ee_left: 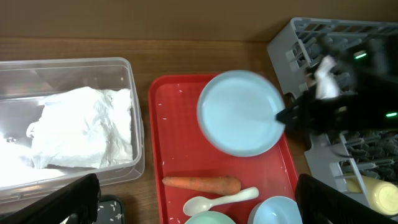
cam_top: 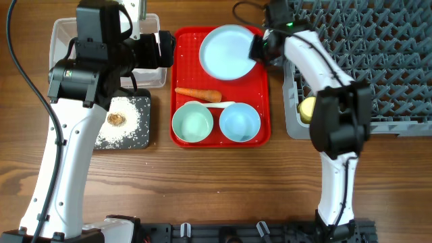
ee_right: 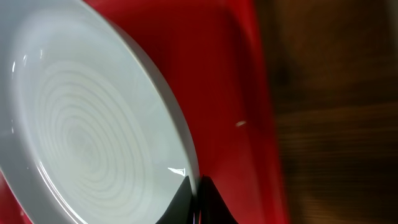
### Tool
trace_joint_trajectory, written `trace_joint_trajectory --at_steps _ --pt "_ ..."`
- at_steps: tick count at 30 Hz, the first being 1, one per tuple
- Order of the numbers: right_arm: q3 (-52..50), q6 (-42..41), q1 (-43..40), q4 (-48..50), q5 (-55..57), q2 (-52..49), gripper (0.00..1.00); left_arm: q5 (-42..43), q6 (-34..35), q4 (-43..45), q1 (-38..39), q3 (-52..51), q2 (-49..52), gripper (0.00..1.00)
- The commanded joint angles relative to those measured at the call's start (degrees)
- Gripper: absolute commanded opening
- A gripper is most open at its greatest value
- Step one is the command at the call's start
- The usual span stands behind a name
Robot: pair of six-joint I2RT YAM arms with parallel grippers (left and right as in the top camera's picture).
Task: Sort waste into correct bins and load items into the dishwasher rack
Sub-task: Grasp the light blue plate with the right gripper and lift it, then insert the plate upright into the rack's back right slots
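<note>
The light-blue plate (cam_top: 228, 52) (ee_left: 239, 121) (ee_right: 81, 137) is at the far end of the red tray, and my right gripper (cam_top: 256, 48) (ee_right: 198, 186) is shut on its right rim. An orange carrot (cam_top: 198, 94) (ee_left: 202, 183) and a white spoon (cam_top: 219, 105) (ee_left: 221, 200) lie mid-tray. The pale-green bowl (cam_top: 192, 123) and light-blue bowl (cam_top: 239, 122) stand at the near end. My left gripper (cam_top: 160, 48) (ee_left: 199, 208) hangs open and empty beside the clear tub (cam_top: 64, 34), which holds the white napkin (ee_left: 81, 130). A yellow cup (cam_top: 308, 108) lies in the grey rack (cam_top: 378, 61).
The black tray (cam_top: 143, 138) left of the red tray (cam_top: 182, 81) carries rice grains (cam_top: 128, 128) and a brown lump (cam_top: 117, 119). A few rice grains dot the red tray. The rack's left wall stands right behind my right wrist.
</note>
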State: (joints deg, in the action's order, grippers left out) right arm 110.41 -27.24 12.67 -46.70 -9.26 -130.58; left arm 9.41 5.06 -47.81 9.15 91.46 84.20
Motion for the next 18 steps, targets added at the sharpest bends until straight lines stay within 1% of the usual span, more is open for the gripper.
trace_joint_trajectory --at_steps 1,3,5,6,7,9,11,13,15,18 --pt "2.54 6.95 -3.28 0.50 3.91 11.45 0.04 -0.31 0.35 -0.07 -0.26 0.07 0.33 1.00" --pt "2.54 10.21 -5.73 1.25 7.69 17.22 0.05 -0.31 0.35 -0.07 -0.26 0.07 0.33 1.00" --pt "2.54 14.40 -7.61 2.43 15.32 22.60 0.04 -0.31 0.35 -0.04 -0.26 0.07 0.33 1.00" --pt "2.54 16.90 -8.20 2.80 20.20 24.39 0.04 -0.31 0.35 -0.04 -0.26 0.07 0.33 1.00" --pt "2.54 20.39 -8.79 3.06 29.35 26.25 0.04 -0.31 0.35 -0.07 -0.26 0.07 0.33 1.00" --pt "2.54 25.18 -9.44 3.45 43.32 27.04 0.04 -0.31 0.35 -0.07 -0.26 0.07 0.33 1.00" --pt "2.49 30.82 -10.10 3.65 51.65 26.82 0.05 -0.31 0.35 -0.07 -0.26 0.07 0.33 1.00" --pt "2.45 39.12 -11.65 4.09 52.96 26.10 0.04 -0.31 0.35 -0.07 -0.26 0.07 0.33 1.00" --pt "2.45 43.65 -13.73 4.90 53.02 24.96 0.04 -0.31 0.35 -0.07 -0.26 0.07 0.33 1.00" --pt "2.38 45.05 -17.97 5.64 53.51 22.58 0.04 -0.31 0.35 -0.07 -0.26 0.07 0.33 1.00"
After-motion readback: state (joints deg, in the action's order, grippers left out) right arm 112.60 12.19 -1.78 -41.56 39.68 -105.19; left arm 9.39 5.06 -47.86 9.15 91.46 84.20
